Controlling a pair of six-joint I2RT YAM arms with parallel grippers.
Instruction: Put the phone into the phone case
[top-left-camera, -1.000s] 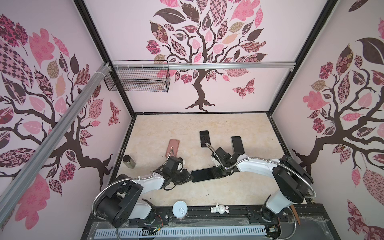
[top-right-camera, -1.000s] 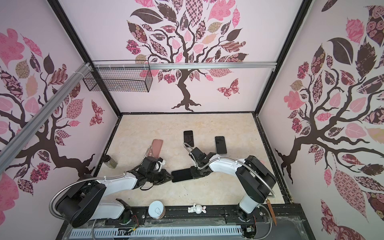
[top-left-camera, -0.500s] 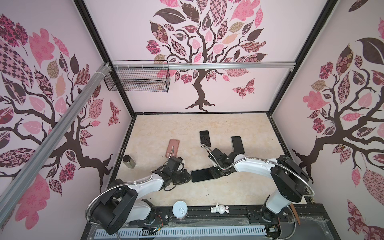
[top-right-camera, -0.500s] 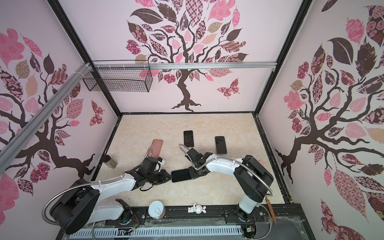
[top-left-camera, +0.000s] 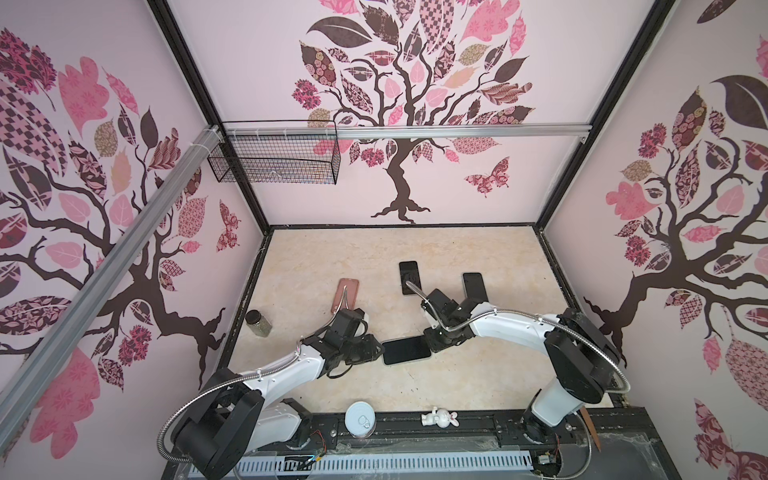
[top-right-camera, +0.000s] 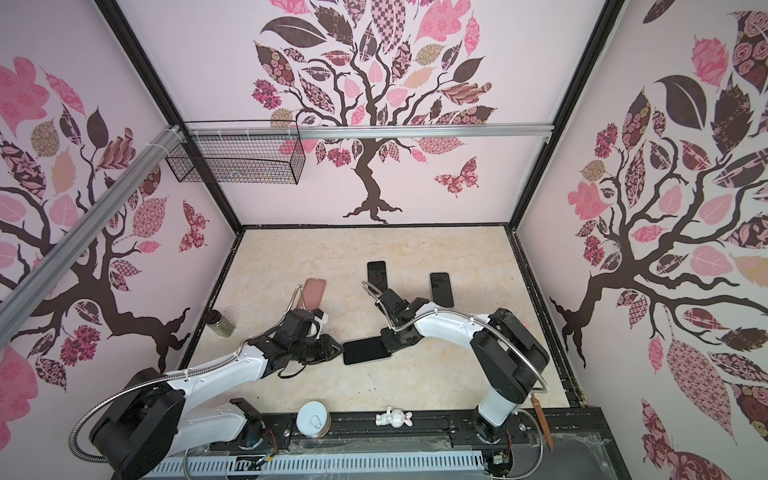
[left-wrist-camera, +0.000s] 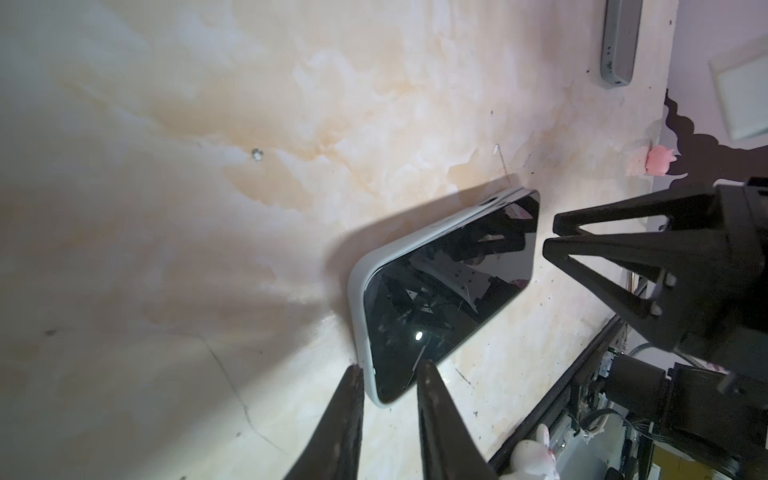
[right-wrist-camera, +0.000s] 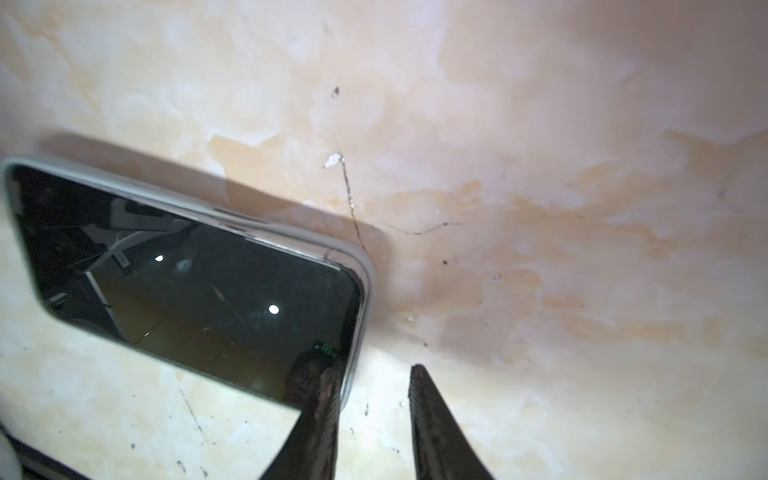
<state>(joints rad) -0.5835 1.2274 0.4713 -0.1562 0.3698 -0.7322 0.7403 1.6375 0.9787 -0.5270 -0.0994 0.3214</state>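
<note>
Left side first: my left gripper (left-wrist-camera: 387, 365) sits at the left end of the phone (top-left-camera: 406, 350). Its jaws have just come apart from the tighter pinch of a second ago. The fingers now straddle that end's corner loosely; whether one pad still brushes the rim, I cannot tell. Middle: the phone has not shifted on the table (top-left-camera: 415, 386). It lies flat, screen up, toward the front edge and about midway between the left and right edges. It sits mostly inside the pale phone case (left-wrist-camera: 357, 299), whose rim shows along the sides and around the corners in both wrist views. The back right corner still stands proud of the rim. Right side: my right gripper (right-wrist-camera: 374, 370) has also let go. Its jaws stand parted at the phone's right end, one finger overlapping the corner in the right wrist view and bare table showing between the two. Neither gripper holds anything. My reading is that the pressing-in is still under way. What remains is to press the right end in, then back both arms off without dragging the cased phone. The pink case (top-left-camera: 347, 293) and the two dark phones (top-left-camera: 409, 276) lie untouched toward the back.
</note>
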